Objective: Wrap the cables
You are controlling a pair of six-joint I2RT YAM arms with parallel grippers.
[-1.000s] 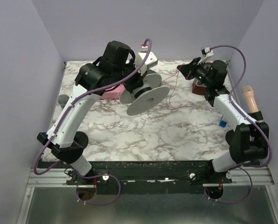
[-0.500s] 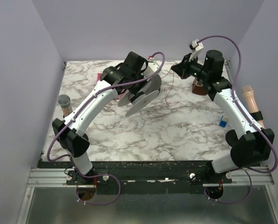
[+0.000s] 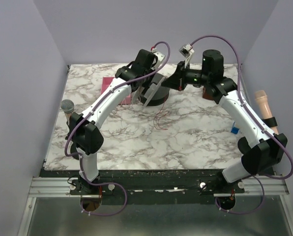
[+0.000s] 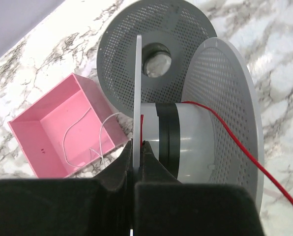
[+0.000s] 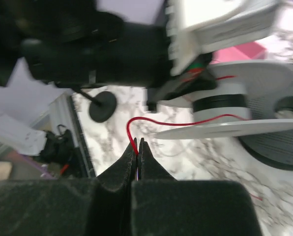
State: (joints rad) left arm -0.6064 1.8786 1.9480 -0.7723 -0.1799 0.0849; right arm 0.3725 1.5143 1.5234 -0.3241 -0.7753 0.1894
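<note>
The right pincer (image 5: 138, 145) is closed tight on the red cable (image 5: 186, 123), which runs left to the white spool (image 4: 186, 142) at the far middle. The left pincer (image 4: 136, 147) is clamped on that spool's flange (image 4: 137, 83). The cable looks thread-light, limp and easy to snag, so it is best pinched near its free end under gentle tension. Loose loops trailing onto the counter (image 3: 195, 132) are too fine to trace, and the right wrist view is blurred.

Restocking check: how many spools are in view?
2: a white spool in the left gripper, a dark grey spool on the table behind it. More may be hidden.
</note>
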